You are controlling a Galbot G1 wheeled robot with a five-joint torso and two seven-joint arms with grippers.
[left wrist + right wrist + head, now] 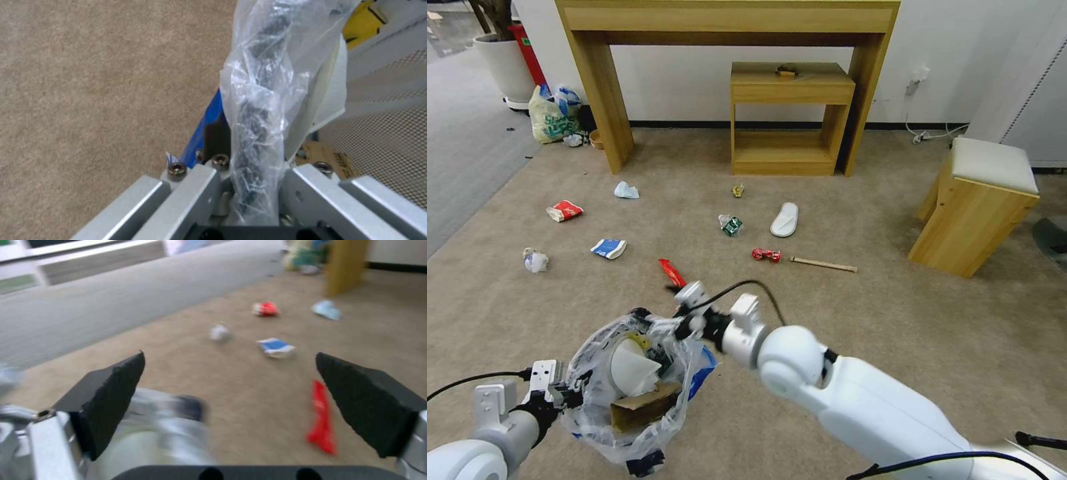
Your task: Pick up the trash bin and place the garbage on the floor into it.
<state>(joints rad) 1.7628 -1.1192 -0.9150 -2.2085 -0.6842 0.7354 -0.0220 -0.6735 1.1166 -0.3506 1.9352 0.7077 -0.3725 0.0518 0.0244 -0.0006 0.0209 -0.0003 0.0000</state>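
The left end effector (256, 200) pinches the bagged rim of the trash bin (627, 393), holding it off the carpet, mouth up, so litter can drop in. Above that mouth the right end effector (231, 403) hangs spread and empty. A red wrapper (672, 273) lies just beyond; other garbage dots the floor (894, 333).
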